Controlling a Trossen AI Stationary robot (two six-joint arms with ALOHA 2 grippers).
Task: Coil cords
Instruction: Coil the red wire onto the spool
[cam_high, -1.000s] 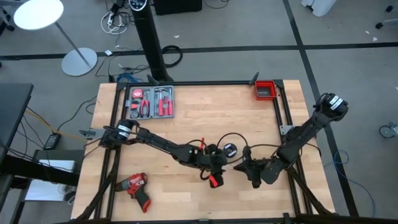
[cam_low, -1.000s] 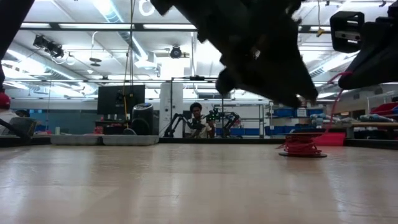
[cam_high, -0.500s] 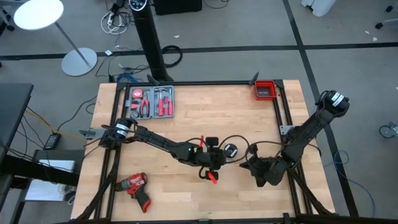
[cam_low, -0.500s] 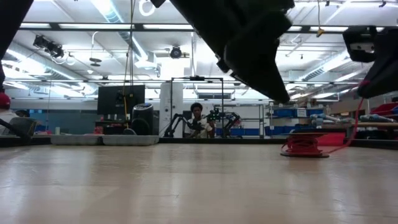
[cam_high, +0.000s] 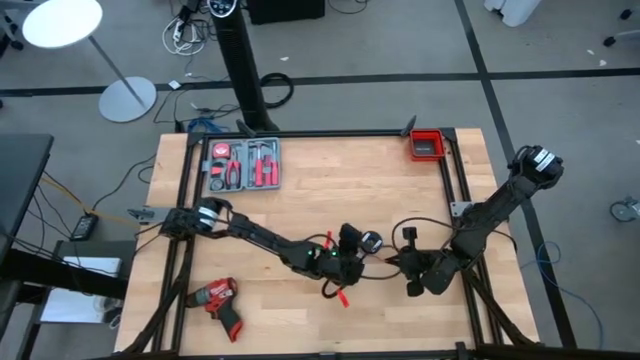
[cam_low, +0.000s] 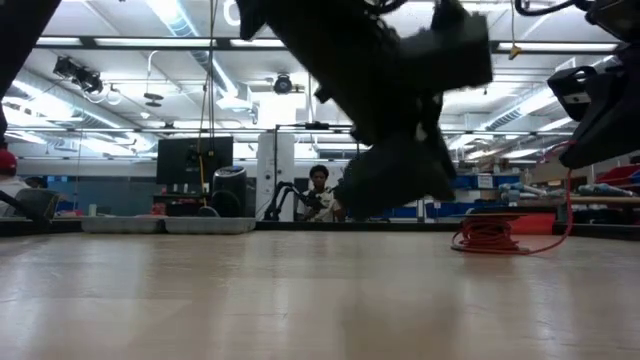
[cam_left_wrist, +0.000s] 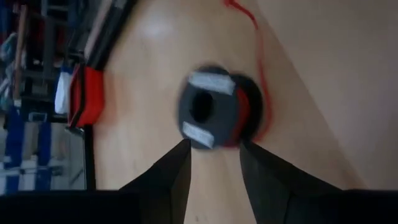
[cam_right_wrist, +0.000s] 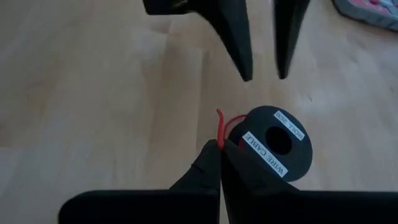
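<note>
Left gripper (cam_left_wrist: 211, 158): my fingers stand apart over the spool (cam_left_wrist: 208, 116), holding nothing.
Right gripper (cam_right_wrist: 221, 163): my fingers pinch the red wire (cam_right_wrist: 219, 129) (its free end) beside the spool.
Black cable (cam_high: 425, 228): loops across the table (cam_high: 330, 180) near the right gripper.

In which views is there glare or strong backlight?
Low view: the ceiling lights glare, so the arm in front shows as a dark silhouette. High view: the round table top is washed out white. Left wrist view: a pale sheen lies on the table beside the spool.
</note>
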